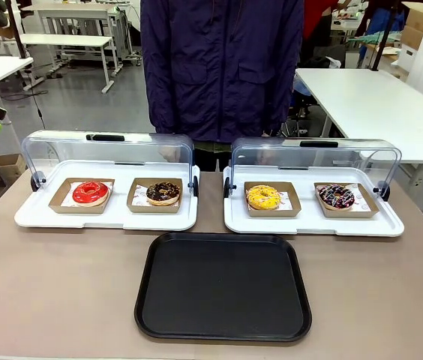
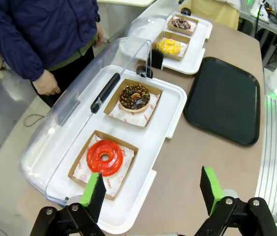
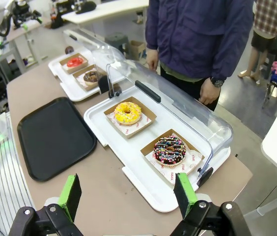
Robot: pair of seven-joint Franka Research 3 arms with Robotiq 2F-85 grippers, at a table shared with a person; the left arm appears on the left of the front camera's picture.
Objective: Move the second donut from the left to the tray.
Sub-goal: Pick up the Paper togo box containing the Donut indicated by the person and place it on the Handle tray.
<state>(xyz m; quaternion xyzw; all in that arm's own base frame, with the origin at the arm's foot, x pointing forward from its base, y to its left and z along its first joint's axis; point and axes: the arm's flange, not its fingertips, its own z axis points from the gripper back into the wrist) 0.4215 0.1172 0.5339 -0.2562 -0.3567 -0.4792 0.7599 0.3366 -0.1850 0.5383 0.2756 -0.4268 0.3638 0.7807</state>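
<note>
The chocolate-glazed ring donut (image 2: 135, 97) with light brown crumb sprinkles lies flat, hole upward, in a small brown cardboard tray (image 2: 128, 114). Being round, it has no long axis and points no particular way. Its cardboard tray looks close to square. It sits well ahead of the left tool (image 2: 153, 186), past the red-glazed ring donut (image 2: 104, 157), which lies just ahead of that tool's green pads (image 2: 93, 189). Both donuts share one white plastic display tray (image 2: 170, 110), whose clear domed lid (image 2: 69, 113) stands swung open on the far side.

There are four donuts, each in its own cardboard tray, two to each of two white display trays. There are two clear lids, both open, and one black tray. The yellow-glazed donut (image 3: 127, 112) and the dark donut with pink-white sprinkles (image 3: 169, 150) lie in the second white display tray (image 3: 128, 157), ahead of the right tool (image 3: 127, 191), the sprinkled one nearer to it.

The large flat black plastic tray (image 1: 223, 286), a rounded-corner square with a low rim, rests on the beige surface (image 1: 61, 285). It lies ahead of both tools and towards the middle, near the white trays but apart from them.

Both tools stand spread wide, with nothing between their pads. A person in a dark blue jacket (image 1: 223, 67) stands beyond the lids.
</note>
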